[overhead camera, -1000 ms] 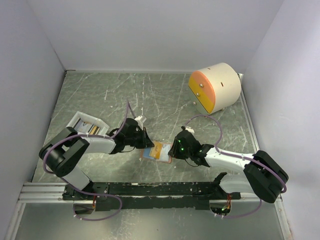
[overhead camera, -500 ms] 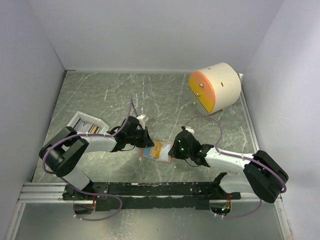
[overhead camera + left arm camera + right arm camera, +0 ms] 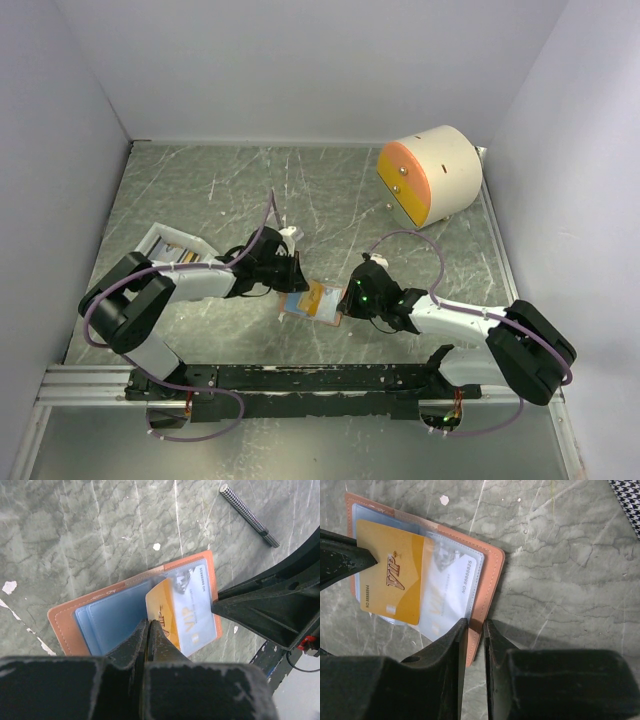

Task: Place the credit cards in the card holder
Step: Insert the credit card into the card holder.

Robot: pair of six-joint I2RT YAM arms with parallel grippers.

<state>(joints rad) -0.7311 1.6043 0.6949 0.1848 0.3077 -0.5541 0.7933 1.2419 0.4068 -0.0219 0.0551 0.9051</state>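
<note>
**Orange card pinched over the open card holder, a gripper at each end**

Top external: The card holder [image 3: 305, 306] lies open and flat on the table [image 3: 300, 190], between the two arms. The left gripper [image 3: 296, 285] is low at the holder's left end and the right gripper [image 3: 346, 300] is low at its right end. A white tray [image 3: 160, 240] sits well to the left of the holder. A cream cylinder [image 3: 440, 170] lies far beyond the holder, to the right.

Left wrist: The left gripper [image 3: 148, 629] has its fingers pressed together on the near corner of the orange card [image 3: 165, 611]. The card lies slanted over the middle of the holder [image 3: 62, 625]. Its far edge is under the clear pocket, where a light card [image 3: 197, 592] sits. The right gripper's black finger [image 3: 265, 607] meets the holder's right edge. A knurled rod [image 3: 247, 512] lies on the table beyond the holder, apart from it.

Right wrist: The right gripper [image 3: 476, 626] has its jaws drawn close, with the near edge of the holder [image 3: 490, 575] clamped between them. The orange card [image 3: 390, 582] lies on the holder to the left of this grip, clear of these fingers. Its right edge is tucked under the clear pocket over the light card [image 3: 452, 575]. The left gripper's dark fingertip [image 3: 350, 559] touches the orange card's left edge.
</note>
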